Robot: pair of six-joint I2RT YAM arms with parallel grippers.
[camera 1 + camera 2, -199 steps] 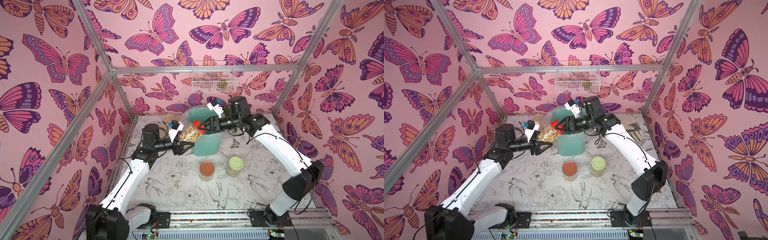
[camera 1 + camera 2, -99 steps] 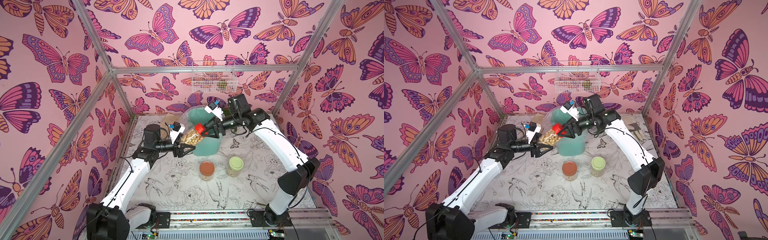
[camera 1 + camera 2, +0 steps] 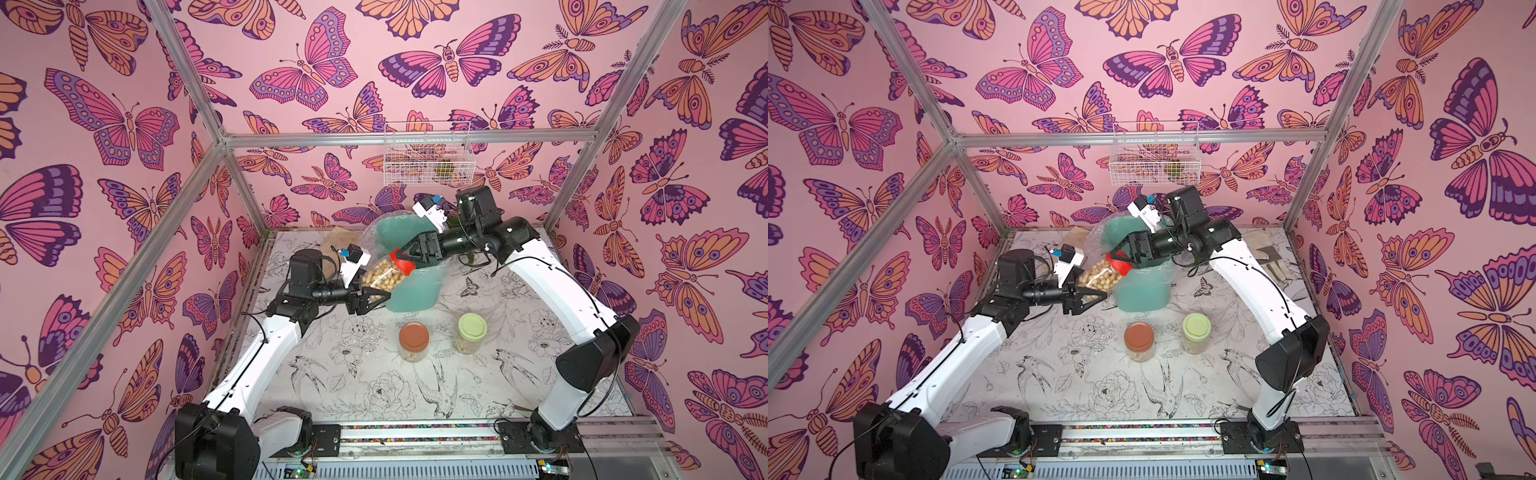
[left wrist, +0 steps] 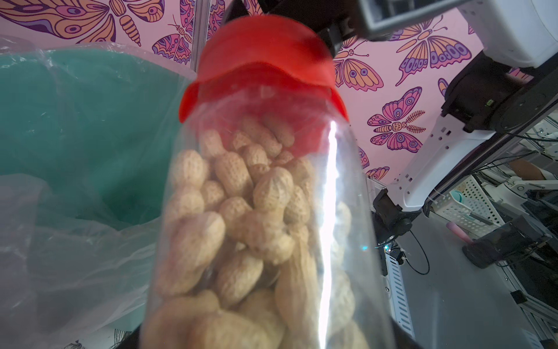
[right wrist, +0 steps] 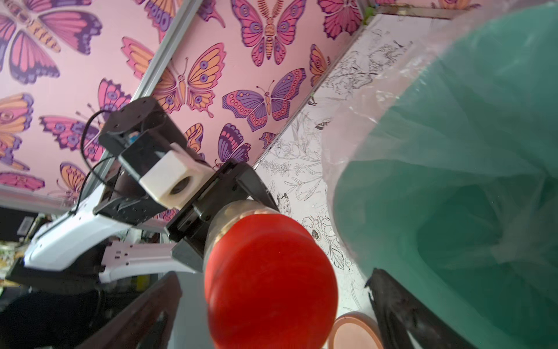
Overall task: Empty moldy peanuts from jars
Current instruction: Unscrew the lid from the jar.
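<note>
The right end effector (image 3: 404,258) is opening wide off the red lid (image 3: 401,266), probably regripping to twist again; the left end effector (image 3: 379,296) is still clamping the peanut-filled jar (image 3: 379,274), lid on, beside the bin (image 3: 415,293)

In a top view the white-and-black left arm (image 3: 266,353) rises from the frame's lower left, forearm level and reaching right; its black left gripper (image 3: 374,296) clamps the base of a clear red-lidded jar of peanuts (image 3: 380,274). The white-and-black right arm (image 3: 557,291) arches from lower right to centre, wrist pointing left; its black right gripper (image 3: 402,261) stands spread, fingers (image 5: 157,305) flanking the lid without touching.
</note>
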